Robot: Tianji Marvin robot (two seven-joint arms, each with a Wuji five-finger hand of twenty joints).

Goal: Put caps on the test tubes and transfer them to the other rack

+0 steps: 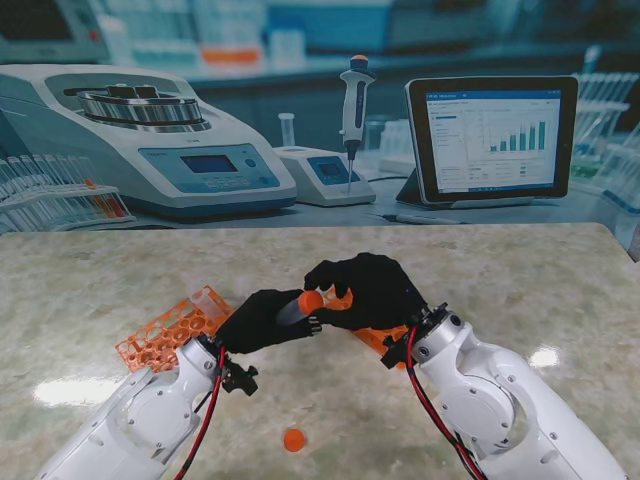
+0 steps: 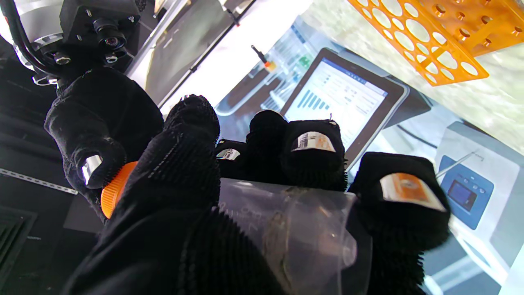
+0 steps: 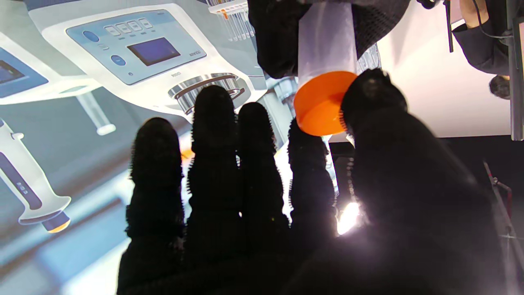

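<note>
You have a marble table (image 1: 520,280) whose far edge runs along the printed lab backdrop; its right far corner shows, and the broad surface to the far left and far right of the hands lies bare, as does the strip nearest you between the two forearms apart from one small item.

Two orange racks are in view. One rack (image 1: 170,328) lies at your left, just beside the left forearm, tilted with its holes facing up. The second rack (image 1: 385,338) is mostly hidden behind the right hand and wrist, so you cannot tell how it sits.

Two hands meet over the table's middle. Your left hand (image 1: 262,320) is wrapped around one clear test tube (image 1: 296,310), lifted off the table and held tilted, mouth up and toward the right. Your right hand (image 1: 368,288) pinches the orange cap (image 1: 311,300) at that mouth between thumb and forefinger, with the other three fingers spread; whether the cap is fully seated you cannot tell.

One loose cap (image 1: 293,439) lies on the table nearest you, well apart from both racks.
</note>
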